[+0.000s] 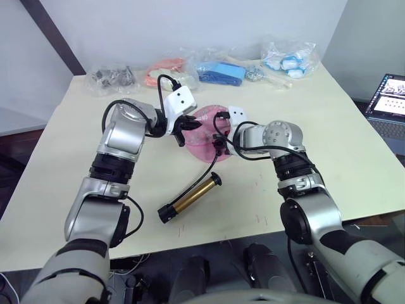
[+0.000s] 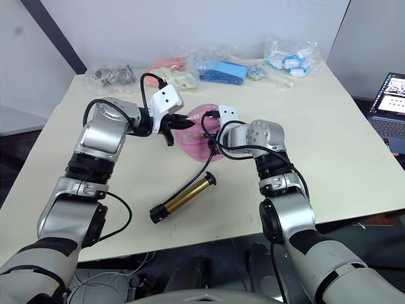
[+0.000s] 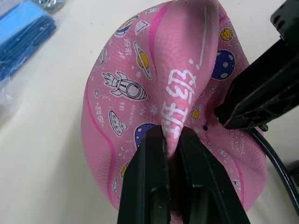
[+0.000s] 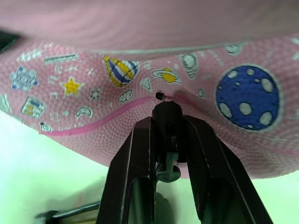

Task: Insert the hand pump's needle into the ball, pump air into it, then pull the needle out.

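The ball [image 1: 204, 140], pink and sagging with cartoon prints, lies at the table's middle. My left gripper [image 3: 174, 140] is shut on a raised fold of its skin, on the ball's left side [image 1: 182, 131]. My right gripper [image 4: 169, 122] is shut on the small black fitting [image 4: 168, 114] of the needle, whose tip [image 4: 160, 96] meets the ball's skin at a small dark hole; how deep it sits cannot be told. The hand pump [image 1: 190, 199], a brass cylinder with black ends, lies flat in front of the ball. Its black hose [image 1: 210, 166] curves up to the right gripper [image 1: 218, 143].
Along the table's far edge lie clear bags: grey metal parts [image 1: 112, 77], orange items [image 1: 166, 71], blue items [image 1: 221, 73] and white-blue items [image 1: 290, 60]. A laptop [image 1: 387, 101] stands off the table to the right.
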### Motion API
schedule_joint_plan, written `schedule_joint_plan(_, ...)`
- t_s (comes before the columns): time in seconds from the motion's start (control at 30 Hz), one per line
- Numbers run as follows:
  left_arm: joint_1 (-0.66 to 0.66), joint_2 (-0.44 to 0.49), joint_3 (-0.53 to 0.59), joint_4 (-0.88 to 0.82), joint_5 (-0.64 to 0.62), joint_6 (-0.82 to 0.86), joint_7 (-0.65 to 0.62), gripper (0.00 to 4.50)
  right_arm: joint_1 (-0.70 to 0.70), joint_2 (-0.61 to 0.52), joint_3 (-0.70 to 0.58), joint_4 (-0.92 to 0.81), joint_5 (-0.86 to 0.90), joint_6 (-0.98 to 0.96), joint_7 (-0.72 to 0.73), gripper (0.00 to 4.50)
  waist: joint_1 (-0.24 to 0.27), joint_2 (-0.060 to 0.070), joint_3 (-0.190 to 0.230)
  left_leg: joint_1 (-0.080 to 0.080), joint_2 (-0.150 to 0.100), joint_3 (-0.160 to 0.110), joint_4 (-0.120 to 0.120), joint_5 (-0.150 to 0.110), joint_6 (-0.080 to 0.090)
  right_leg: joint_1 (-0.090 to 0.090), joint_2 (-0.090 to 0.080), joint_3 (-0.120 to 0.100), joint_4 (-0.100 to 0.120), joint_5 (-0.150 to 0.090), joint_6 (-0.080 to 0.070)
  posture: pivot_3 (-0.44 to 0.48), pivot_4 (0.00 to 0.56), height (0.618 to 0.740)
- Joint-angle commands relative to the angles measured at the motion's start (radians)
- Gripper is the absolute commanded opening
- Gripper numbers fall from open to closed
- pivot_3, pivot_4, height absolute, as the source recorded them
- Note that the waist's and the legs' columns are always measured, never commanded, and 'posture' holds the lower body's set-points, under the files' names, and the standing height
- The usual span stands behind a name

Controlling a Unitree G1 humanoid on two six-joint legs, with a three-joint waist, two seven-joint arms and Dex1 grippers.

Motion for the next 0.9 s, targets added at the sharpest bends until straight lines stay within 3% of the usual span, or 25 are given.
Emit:
schedule_joint_plan(0.03,0.018,-0.049,-0.059,0.03,-0.043,0.031,-0.068,0.01,0.001,0.01,0.038,-0.054,-0.056,-0.038,0.033,0.4,0.001,0.0,0.0,0.0,0.0,0.0,0.0,0.0,0.0,0.0,0.0,0.0,0.0,0.0,0.0,0.0,0.15,0.74)
schedule_joint_plan(0.17,0.009,-0.053,-0.057,0.043,-0.044,0.037,-0.07,0.01,0.014,0.029,0.018,-0.072,-0.076,-0.042,0.041,0.4,0.001,0.0,0.0,0.0,0.0,-0.001,0.0,0.0,0.0,0.0,0.0,0.0,-0.001,0.0,0.0,0.0,0.15,0.74)
schedule_joint_plan(0.47,0.008,-0.054,-0.059,0.041,-0.053,0.059,-0.077,0.01,0.023,0.14,-0.25,-0.043,0.011,-0.032,-0.051,0.4,0.007,0.0,0.0,-0.001,0.0,-0.005,-0.001,0.0,0.0,0.0,-0.001,0.0,-0.002,0.001,-0.001,0.0,0.15,0.74)
schedule_joint_plan(0.9,0.01,-0.049,-0.064,0.029,-0.064,0.084,-0.087,0.01,-0.011,0.168,-0.34,0.062,0.11,-0.066,-0.098,0.4,0.009,0.0,0.0,-0.001,0.0,-0.005,-0.002,0.0,0.0,0.0,-0.001,0.0,-0.005,0.001,-0.001,0.0,0.15,0.74)
